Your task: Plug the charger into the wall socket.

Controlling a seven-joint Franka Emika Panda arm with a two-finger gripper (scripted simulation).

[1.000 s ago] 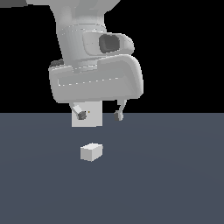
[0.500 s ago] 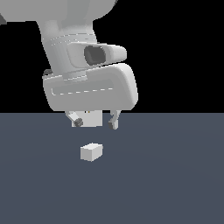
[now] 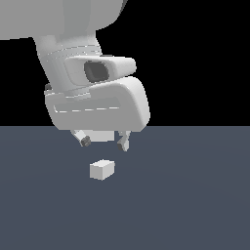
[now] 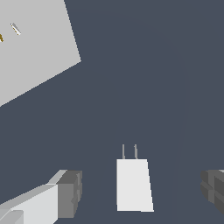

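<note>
My arm fills the upper half of the exterior view, larger than it was a second ago and shifted toward that view's left; it has come down until the gripper hangs just above the floor. I take this as the approach to a grasp, with nothing picked up yet.

The wall socket shows in the wrist view, as a big pale square plate cut off at the picture's edge, well apart from the charger. Two tiny marks sit near its cut edge (too small for me to read as holes).

The gripper's fingers are spread wide and hold nothing; the charger lies on the floor between them in the wrist view, touching neither, and it has not moved. Its two thin prongs point away from the camera.

The exterior view shows the socket only in part, and the arm's bulk hides most of the fingers there.
</note>
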